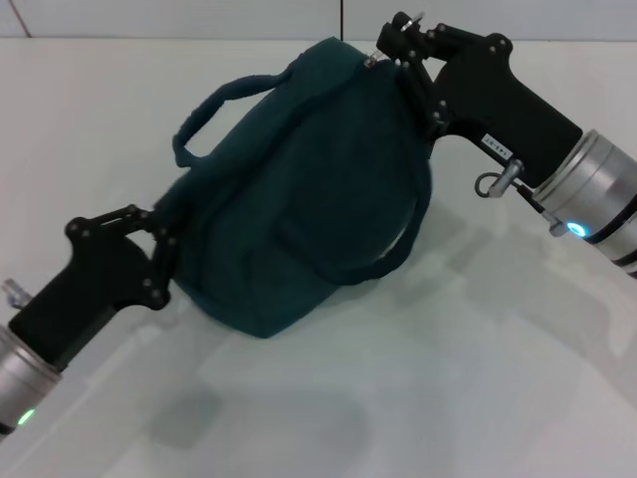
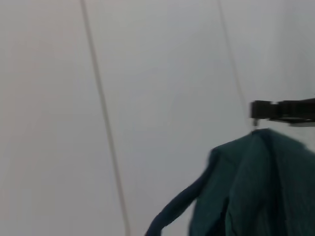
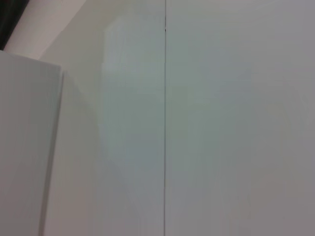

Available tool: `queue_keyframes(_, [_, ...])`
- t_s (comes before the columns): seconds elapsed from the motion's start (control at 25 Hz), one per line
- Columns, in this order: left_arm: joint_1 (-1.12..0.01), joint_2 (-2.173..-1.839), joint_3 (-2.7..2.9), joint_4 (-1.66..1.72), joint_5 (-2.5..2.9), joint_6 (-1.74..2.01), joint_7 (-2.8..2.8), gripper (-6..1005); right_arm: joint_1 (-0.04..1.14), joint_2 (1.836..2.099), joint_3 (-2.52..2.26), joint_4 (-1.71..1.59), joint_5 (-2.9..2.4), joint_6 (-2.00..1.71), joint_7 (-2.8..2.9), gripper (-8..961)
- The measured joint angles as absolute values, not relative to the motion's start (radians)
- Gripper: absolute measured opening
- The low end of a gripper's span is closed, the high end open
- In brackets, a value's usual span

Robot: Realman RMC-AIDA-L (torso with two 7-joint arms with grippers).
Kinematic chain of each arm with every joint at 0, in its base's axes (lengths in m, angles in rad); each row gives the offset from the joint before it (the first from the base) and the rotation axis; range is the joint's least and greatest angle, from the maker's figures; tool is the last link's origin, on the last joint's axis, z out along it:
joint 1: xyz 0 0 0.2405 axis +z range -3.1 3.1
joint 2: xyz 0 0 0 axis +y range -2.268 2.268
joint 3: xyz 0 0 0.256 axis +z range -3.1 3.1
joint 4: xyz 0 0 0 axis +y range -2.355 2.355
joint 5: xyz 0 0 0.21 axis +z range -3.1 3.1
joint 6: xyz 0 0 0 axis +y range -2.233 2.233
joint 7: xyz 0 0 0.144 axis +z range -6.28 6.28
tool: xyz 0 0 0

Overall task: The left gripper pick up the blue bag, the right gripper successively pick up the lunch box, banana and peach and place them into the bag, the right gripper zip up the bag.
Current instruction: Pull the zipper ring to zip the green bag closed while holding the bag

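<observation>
The blue bag (image 1: 309,189) is a dark teal soft bag, held tilted above the white table. At its lower left side my left gripper (image 1: 165,251) is shut on the fabric. My right gripper (image 1: 384,52) is at the bag's top right corner, shut on the small metal zipper pull (image 1: 370,61). The bag's carry handle (image 1: 214,110) loops out toward the upper left. In the left wrist view the bag (image 2: 258,187) and a dark strap (image 2: 174,214) show, with the right gripper's fingers (image 2: 285,109) just above the bag's top. Lunch box, banana and peach are out of view.
A white table (image 1: 448,378) lies under the bag, with a white wall (image 1: 149,18) behind it. The right wrist view holds only white panels with a thin seam (image 3: 164,123).
</observation>
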State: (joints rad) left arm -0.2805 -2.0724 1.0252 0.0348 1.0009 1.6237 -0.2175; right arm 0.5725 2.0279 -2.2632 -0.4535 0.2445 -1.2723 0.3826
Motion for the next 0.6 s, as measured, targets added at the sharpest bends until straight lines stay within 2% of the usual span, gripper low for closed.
queue_keyframes(0.24, [-0.213,-2.063,1.025,0.104,0.981,1.625,-0.241,55,0.569,2.027,-2.257,-0.423,0.256,-1.271,0.393,79])
queue_keyframes(0.48, [-0.198,-2.093,1.026,0.12,0.974,1.64,-0.182,55,0.571,2.028,-2.259,-0.412,0.257,-1.27,0.412,77])
queue_keyframes(0.6, [-0.219,-2.095,1.031,0.08,0.978,1.646,-0.141,70,0.581,2.028,-2.261,-0.414,0.256,-1.269,0.412,79])
